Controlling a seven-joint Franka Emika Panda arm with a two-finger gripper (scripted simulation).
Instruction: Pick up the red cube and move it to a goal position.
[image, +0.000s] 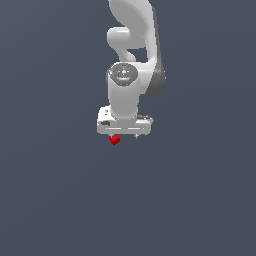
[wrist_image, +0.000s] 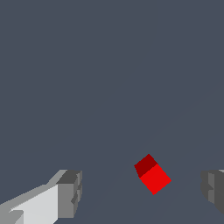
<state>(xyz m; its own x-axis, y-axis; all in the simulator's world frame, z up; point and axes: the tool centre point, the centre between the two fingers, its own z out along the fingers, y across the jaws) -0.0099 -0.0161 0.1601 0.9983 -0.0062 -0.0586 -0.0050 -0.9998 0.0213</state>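
A small red cube (image: 114, 139) sits turned at an angle.
Plain-faced and bright, the red cube (wrist_image: 152, 174) rests on dark grey ground, rotated diagonally, one lit face brighter than its shaded neighbour, corners pointing outward in the wrist view.

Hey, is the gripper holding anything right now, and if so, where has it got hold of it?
Nothing is held. The gripper is open, and the red cube sits in the gap between its fingers, touching neither.

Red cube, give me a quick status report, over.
Gripper open, fingers wide apart. Red cube between the fingers, touching neither, not gripped. Nothing else in the way, over.
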